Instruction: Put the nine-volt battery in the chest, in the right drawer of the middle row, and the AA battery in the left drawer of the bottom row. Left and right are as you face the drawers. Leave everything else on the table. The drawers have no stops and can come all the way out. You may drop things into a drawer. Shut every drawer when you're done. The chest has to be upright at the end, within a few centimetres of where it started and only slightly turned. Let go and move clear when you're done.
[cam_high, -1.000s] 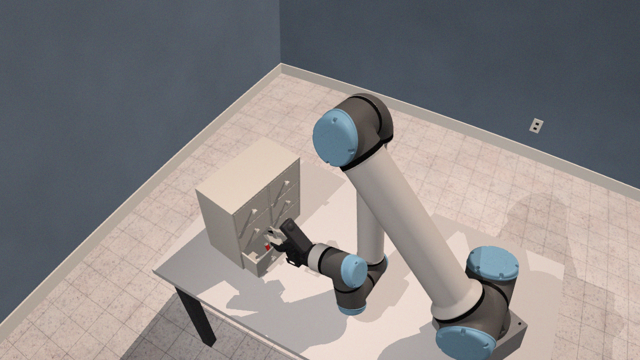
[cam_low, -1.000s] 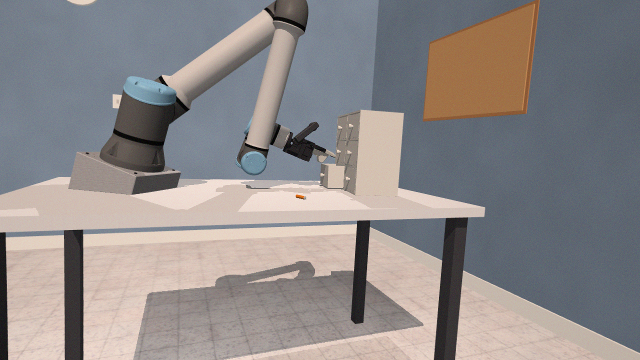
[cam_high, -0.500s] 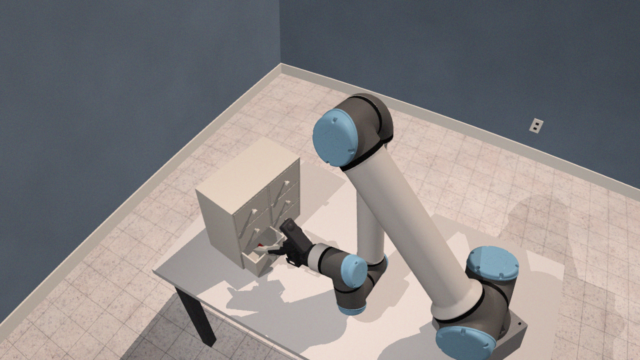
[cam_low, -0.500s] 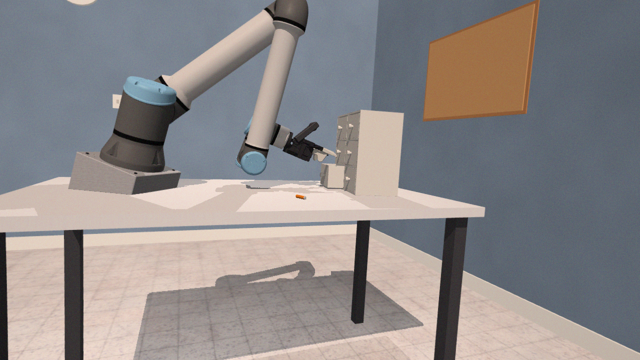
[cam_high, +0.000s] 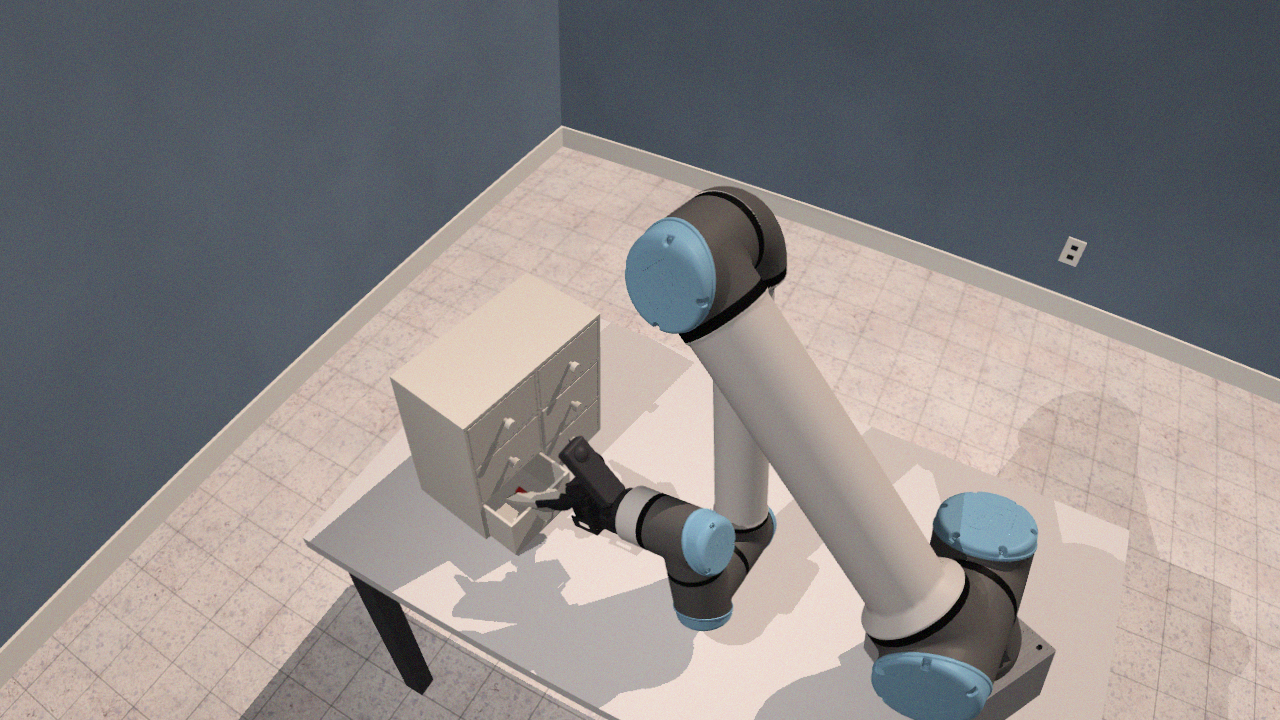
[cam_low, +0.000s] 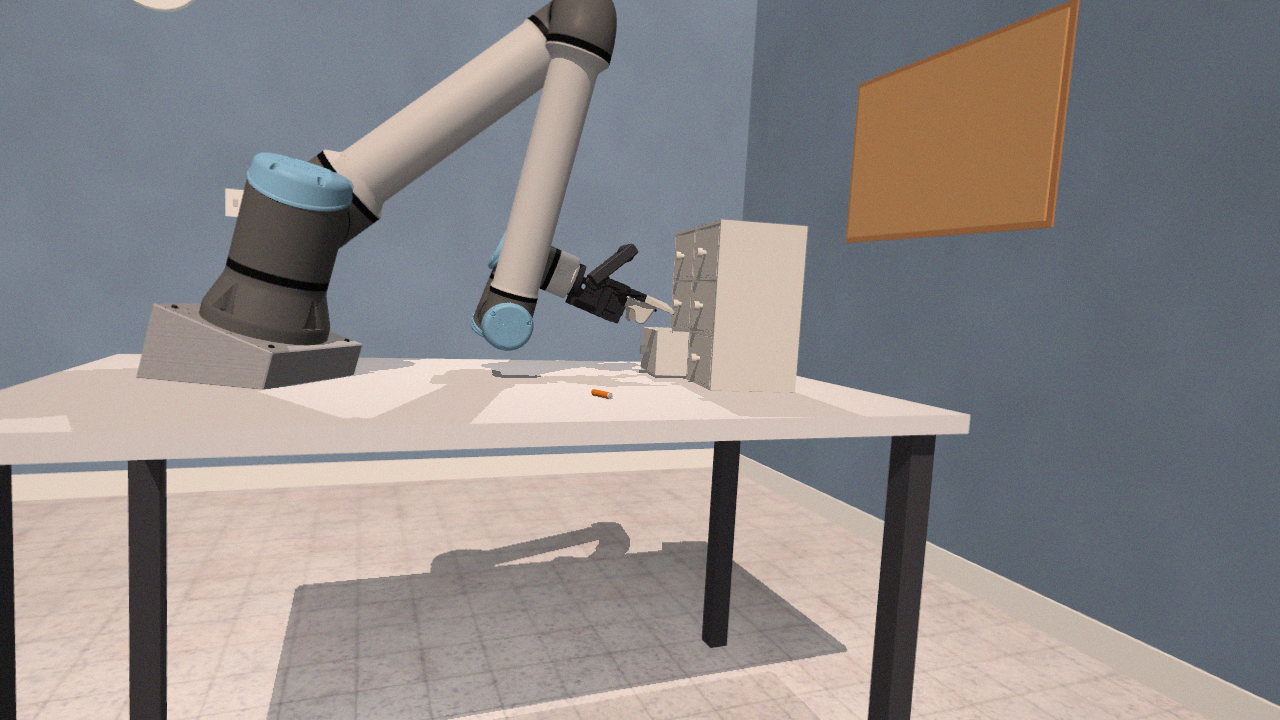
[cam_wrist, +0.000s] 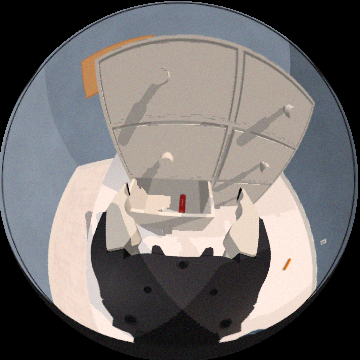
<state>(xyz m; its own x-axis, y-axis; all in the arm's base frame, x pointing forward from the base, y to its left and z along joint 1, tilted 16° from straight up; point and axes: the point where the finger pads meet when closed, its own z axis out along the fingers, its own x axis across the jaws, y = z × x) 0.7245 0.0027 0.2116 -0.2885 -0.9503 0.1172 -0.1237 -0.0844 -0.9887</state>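
Note:
The beige chest (cam_high: 496, 394) stands upright at the table's far corner, its drawers facing the arm. Its bottom-left drawer (cam_high: 517, 521) is pulled out; all other drawers look shut. A small red cylindrical battery (cam_high: 520, 490) lies inside the open drawer, and it also shows in the wrist view (cam_wrist: 182, 203). My gripper (cam_high: 547, 499) is open and empty, its fingers spread just above the open drawer (cam_wrist: 170, 200). The side view shows the gripper (cam_low: 657, 307) over the drawer (cam_low: 666, 351). No nine-volt battery is in view.
A small orange cylinder (cam_low: 600, 393) lies on the table in front of the chest, to the gripper's right in the wrist view (cam_wrist: 286, 264). The arm's base (cam_low: 250, 353) sits at the opposite end of the table. The chest is near the table's edges.

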